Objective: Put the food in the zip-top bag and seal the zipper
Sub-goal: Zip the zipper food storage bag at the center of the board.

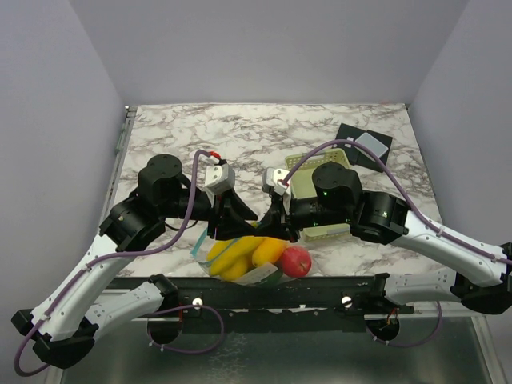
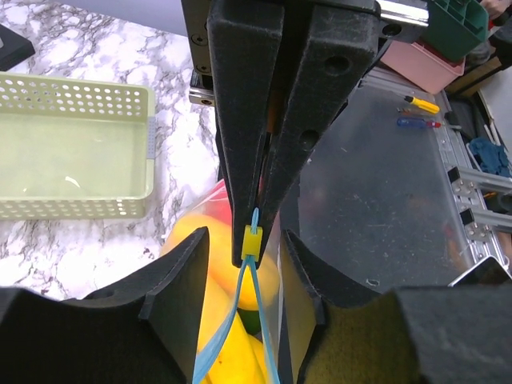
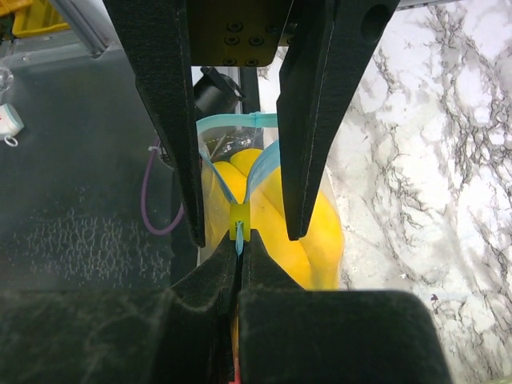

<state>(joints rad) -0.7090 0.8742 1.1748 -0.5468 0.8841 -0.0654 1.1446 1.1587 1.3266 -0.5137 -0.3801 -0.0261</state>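
**Bag** [image 1: 260, 276]: clear and floppy, hanging from R gripper above table [image 1: 240, 132] just near-left of basket [image 2: 80, 96], by the table's near edge. Basket is partly under the R arm in top view.

**Food:** bananas [image 1: 230, 258], an orange-yellow piece [image 1: 270, 251] and a red round one [image 1: 296, 261] are bunched together at the bag, near-left of basket.
- Both wrist views show yellow fruit behind the film, i.e. inside the bag.
- A bit of green shows low in L wrist view.
- The red one sits at the end of the bunch nearest basket. Inside the film or not: cannot tell.

**Zipper** [image 3: 240, 120]: light blue strip w/ yellow slider [image 2: 251, 240] on it.
- On the side of slider away from basket, the two tracks split apart and the mouth gapes, so it is not sealed there.
- On the basket side of slider, the strip runs as one line into the R fingers.

**R gripper** [image 3: 240, 254]: clenched on zipper, tips pinching the strip right behind slider, on the basket side.

**L gripper** [image 2: 246, 238]: released. Its fingers [image 2: 186, 276] stand either side of slider w/ a visible gap each side, and touch neither slider nor strip as far as seen. The two grippers meet tip to tip over the bag, near-left of basket.

**Other:** black pad w/ grey card [image 1: 364, 144] on table, just beyond basket's far-right corner.
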